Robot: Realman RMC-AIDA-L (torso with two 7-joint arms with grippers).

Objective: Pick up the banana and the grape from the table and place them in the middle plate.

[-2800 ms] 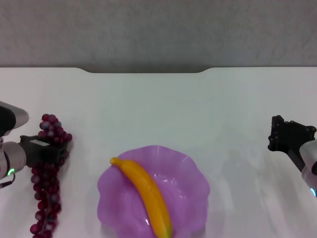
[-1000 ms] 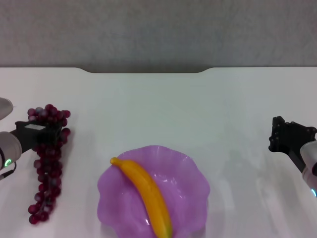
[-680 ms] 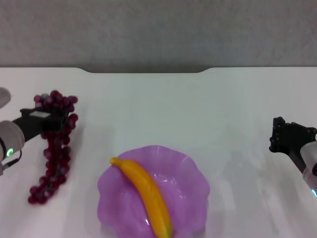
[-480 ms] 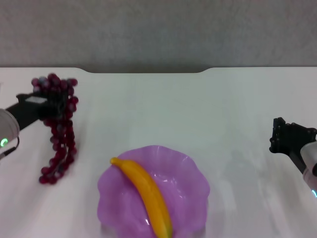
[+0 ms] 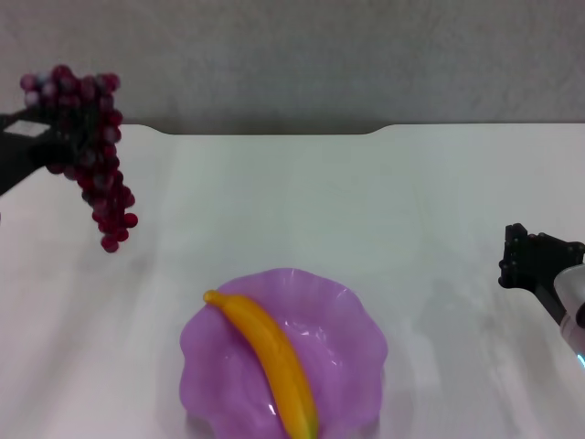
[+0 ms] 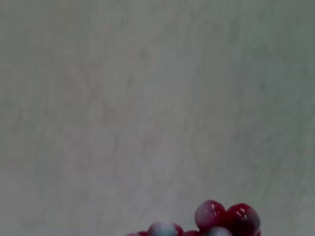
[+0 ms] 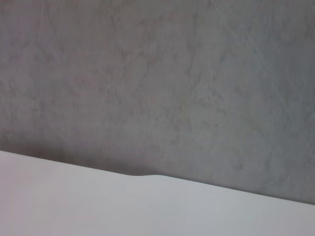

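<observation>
Middle plate: I see the middle plate (image 5: 334, 352) nearest me, low in the centre of the table (image 5: 366, 210).
Banana: the banana (image 5: 268, 358) lies inside it, running diagonally, one end over the plate's far-left rim, the other at the near edge.
Right gripper: my right gripper (image 5: 535, 261) sits at the right edge of the head view, well above the tabletop and well apart from the plate; I cannot tell whether its fingers are apart or together.
Right wrist camera: it gives me only the table's far edge and the grey wall (image 7: 157, 83) behind.
Left gripper: my left gripper (image 5: 41, 137) is raised at the far left, clenched on the top of the grape (image 5: 87, 146).
Grape: the bunch hangs down from that grip, clear of the table, well left of and beyond the plate.
Left wrist camera: a few berries of the bunch (image 6: 221, 221) show at the frame's edge against the wall.
</observation>
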